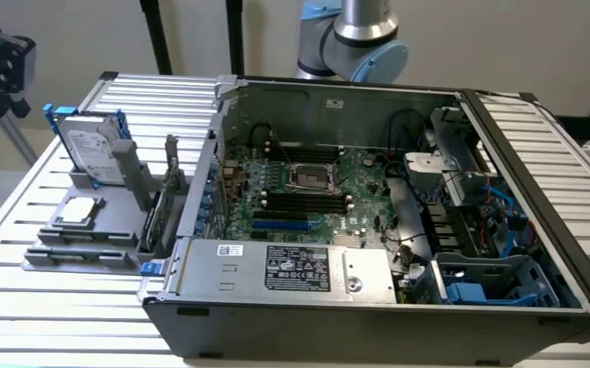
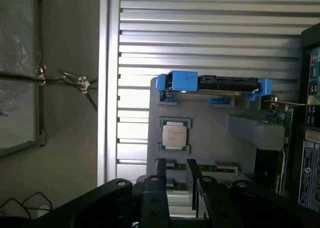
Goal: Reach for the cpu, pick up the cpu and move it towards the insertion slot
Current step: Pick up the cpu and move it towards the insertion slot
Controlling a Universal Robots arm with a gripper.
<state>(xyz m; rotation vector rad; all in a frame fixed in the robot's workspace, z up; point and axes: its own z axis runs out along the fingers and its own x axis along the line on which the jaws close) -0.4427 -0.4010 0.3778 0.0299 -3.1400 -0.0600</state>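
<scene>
The silvery square cpu (image 1: 78,211) lies flat in a grey holder (image 1: 121,224).

Print on the power supply (image 1: 297,270) and cpu (image 2: 174,136) is unreadable

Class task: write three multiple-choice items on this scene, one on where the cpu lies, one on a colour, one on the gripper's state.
1. The cpu lies: A in the motherboard socket; B in the grey holder; C on the floor.
2. The hard drive's frame is: A red; B blue; C green.
3. The gripper is: A open, empty; B shut on the cpu; C shut on a cable.
Answers: B, it sits in the holder's recess; B, blue clips edge the drive; A, fingers apart, nothing between.
</scene>
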